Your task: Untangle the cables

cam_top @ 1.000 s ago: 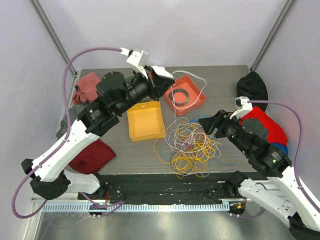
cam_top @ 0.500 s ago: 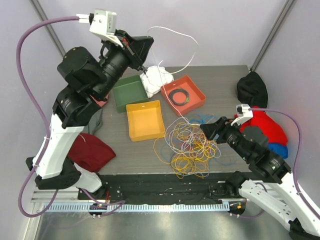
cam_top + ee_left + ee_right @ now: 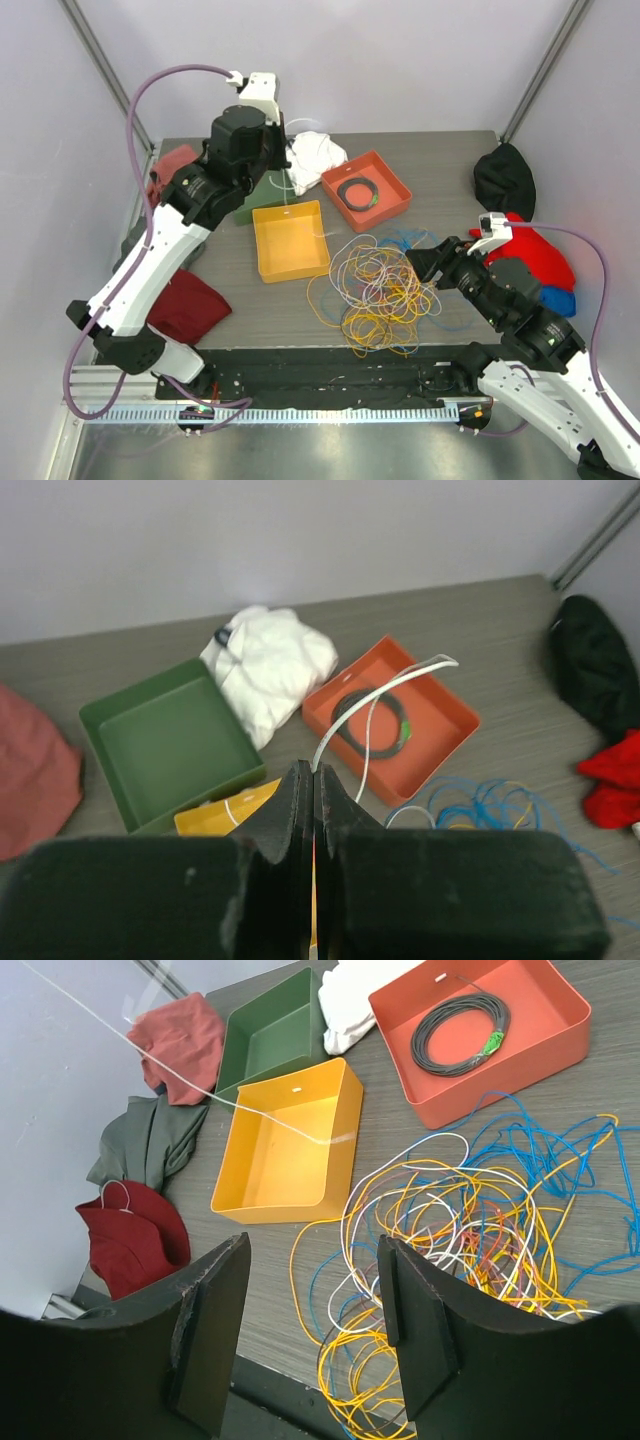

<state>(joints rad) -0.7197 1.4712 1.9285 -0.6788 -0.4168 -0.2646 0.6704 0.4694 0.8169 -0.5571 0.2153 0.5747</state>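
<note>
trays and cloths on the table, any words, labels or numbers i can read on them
No readable text anywhere.
The orange tray, yellow tray and green tray are plain.
The green tag in the orange tray is too small to read.
The dark mark on the white cloth is too blurred to read.

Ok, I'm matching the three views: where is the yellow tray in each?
Top external: yellow tray centre-left, left of the cables.
Left wrist: only a yellow tray corner, low, beyond the left gripper pinching a white cable.
Right wrist: yellow tray centre-left.
Shared landmark: orange tray holding a black coil.
</note>
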